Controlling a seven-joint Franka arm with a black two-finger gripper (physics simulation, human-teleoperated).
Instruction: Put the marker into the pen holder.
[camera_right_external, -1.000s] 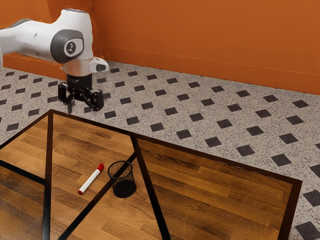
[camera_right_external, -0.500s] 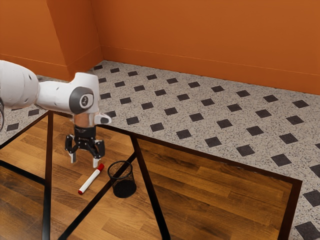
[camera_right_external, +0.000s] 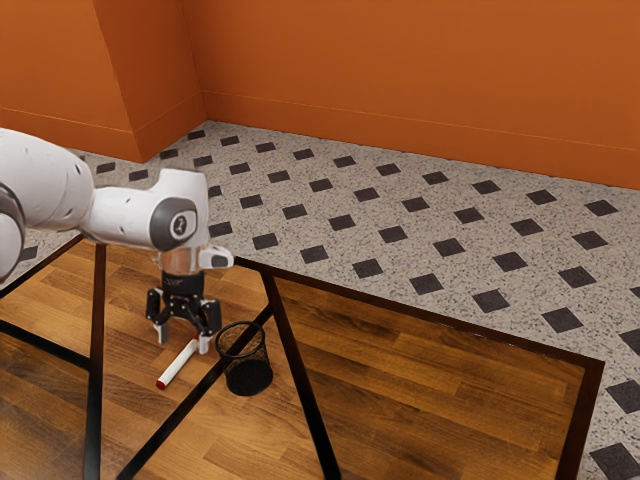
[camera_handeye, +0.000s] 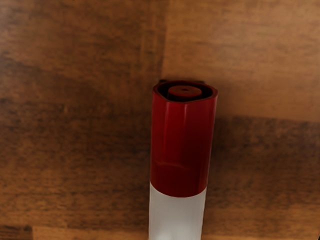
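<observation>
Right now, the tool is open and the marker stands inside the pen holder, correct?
Not quite: the marker lies on the tabletop beside the pen holder, as the exterior view shows. The tool is indeed open.

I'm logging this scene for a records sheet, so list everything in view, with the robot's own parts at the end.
Marker: 1, white with a red cap and red end, lying on the table beside the pen holder.
Pen holder: 1, black mesh, upright on the table.
Table: 1, brown wood with dark strips and edging, under both things.
Floor: 1, speckled grey with dark diamonds, beyond the table.
Walls: orange, behind the floor.
Arm: 1, white and grey, from the exterior view's left.
Gripper: 1, black with pale fingertips, open, at the marker's cap end.
</observation>
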